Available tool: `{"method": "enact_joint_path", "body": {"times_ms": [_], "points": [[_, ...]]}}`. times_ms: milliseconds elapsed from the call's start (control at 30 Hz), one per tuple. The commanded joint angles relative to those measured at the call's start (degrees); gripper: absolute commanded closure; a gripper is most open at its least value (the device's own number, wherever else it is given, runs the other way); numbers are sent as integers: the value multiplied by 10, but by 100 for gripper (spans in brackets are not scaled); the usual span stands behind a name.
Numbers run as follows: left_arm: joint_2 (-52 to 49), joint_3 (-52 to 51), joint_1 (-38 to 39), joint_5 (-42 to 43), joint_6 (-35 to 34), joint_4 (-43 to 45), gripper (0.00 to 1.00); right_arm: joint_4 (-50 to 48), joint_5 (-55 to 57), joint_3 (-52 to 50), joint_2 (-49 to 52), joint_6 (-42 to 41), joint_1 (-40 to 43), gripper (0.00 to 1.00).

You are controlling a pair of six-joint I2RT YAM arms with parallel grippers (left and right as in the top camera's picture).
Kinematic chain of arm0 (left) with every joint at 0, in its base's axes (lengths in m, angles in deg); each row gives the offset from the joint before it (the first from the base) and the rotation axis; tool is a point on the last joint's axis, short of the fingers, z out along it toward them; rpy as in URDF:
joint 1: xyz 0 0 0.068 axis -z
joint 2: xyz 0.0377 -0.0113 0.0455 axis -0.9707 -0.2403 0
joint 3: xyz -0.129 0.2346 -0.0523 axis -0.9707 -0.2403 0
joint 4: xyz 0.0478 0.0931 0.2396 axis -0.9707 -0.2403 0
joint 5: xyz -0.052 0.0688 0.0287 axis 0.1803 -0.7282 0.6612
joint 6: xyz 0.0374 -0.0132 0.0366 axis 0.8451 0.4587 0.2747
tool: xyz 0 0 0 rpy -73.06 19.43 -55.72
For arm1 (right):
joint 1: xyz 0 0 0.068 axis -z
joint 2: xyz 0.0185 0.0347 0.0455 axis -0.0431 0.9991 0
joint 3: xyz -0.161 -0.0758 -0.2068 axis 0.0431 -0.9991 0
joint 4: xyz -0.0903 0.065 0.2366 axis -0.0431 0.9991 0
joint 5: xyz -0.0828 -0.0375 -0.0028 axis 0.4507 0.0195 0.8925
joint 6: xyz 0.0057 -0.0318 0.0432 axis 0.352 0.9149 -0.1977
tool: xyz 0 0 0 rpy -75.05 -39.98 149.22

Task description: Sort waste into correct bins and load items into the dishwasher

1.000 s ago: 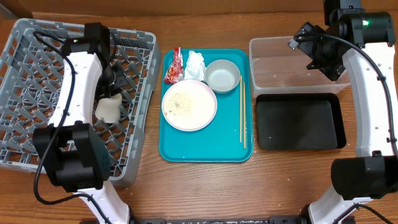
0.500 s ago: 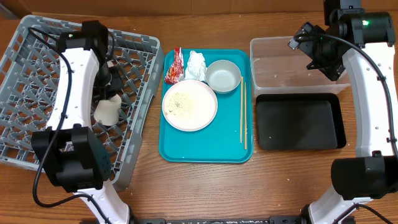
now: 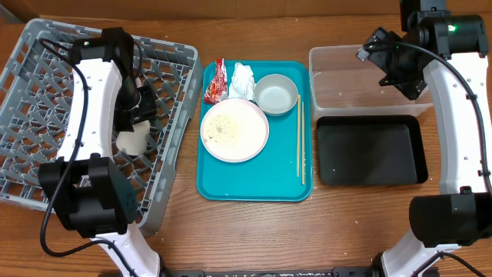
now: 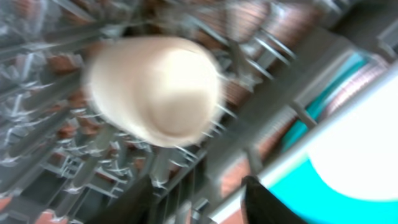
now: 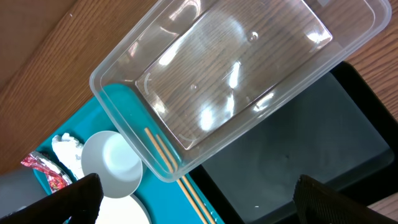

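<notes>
Dish rack, grey lattice, takes the left of the counter, set slightly askew. Teal tray at centre. Clear tub and black tray on the right, edge to edge, tub farther back. Large plate on the teal tray, bowl just beside it.

Cup lies on its side on the rack floor, long axis diagonal, far end toward the teal tray. Too blurred to tell which end is the mouth.

Left arm arches over the rack, left gripper pointing down just above the cup, fingers part-way apart, gripping nothing. Right arm folded above the tub, right gripper spread wide, empty.

Chopsticks lie along the teal tray's right side, wrapper and tissue at its far edge, grains on the plate.
</notes>
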Motion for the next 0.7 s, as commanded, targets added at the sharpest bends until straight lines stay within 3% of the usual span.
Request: {"method": "enact_joint_path", "body": {"times_ms": [0,100,267,500,667], "points": [[-5,11,7,131,88,-2,35,-1,6,10,-3,2,1,0],[-5,11,21,137,101,3,30,-1,6,10,-3,2,1,0],[-5,6,55,104,101,21,45,-1,6,10,-3,2,1,0],[-5,-28,102,32,92,50,38,-1,6,10,-3,2,1,0],[-5,-41,105,-40,49,65,41,-1,6,10,-3,2,1,0]]}}
